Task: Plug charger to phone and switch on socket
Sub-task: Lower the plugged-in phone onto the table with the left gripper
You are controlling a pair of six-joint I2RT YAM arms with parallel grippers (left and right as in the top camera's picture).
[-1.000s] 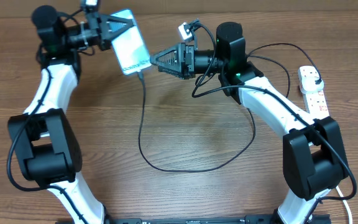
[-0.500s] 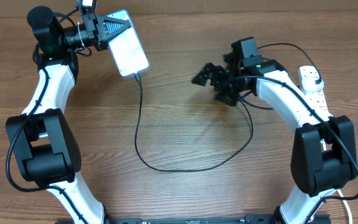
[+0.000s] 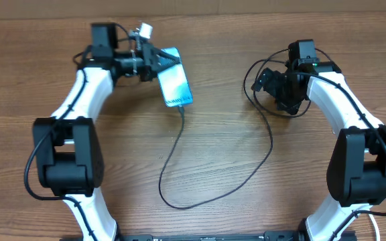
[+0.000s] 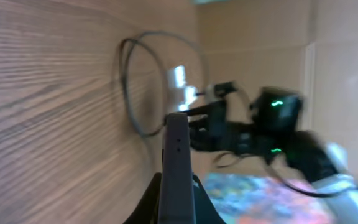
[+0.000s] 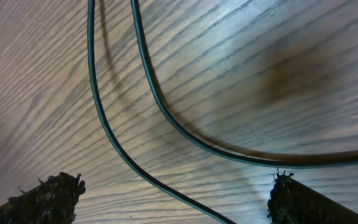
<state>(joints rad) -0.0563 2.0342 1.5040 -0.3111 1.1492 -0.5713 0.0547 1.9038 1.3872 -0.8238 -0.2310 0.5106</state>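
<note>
Teal-screened phone [image 3: 175,86] held over wood table [image 3: 213,40] by left gripper [image 3: 159,62], jaws clamped on its upper end. Phone seen edge-on between fingers [image 4: 151,199] in left wrist view. Charger [image 3: 271,140] tip met at phone's lower edge; cable looped down across table, then up toward right gripper [image 3: 265,80]. Right jaws spread wide, nothing gripped. Two cable strands seen lying on wood between its fingertips [image 5: 48,193].

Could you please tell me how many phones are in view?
1. The phone is in the left gripper at the far side of the table, black cable joining its near end. No other shows.
</note>
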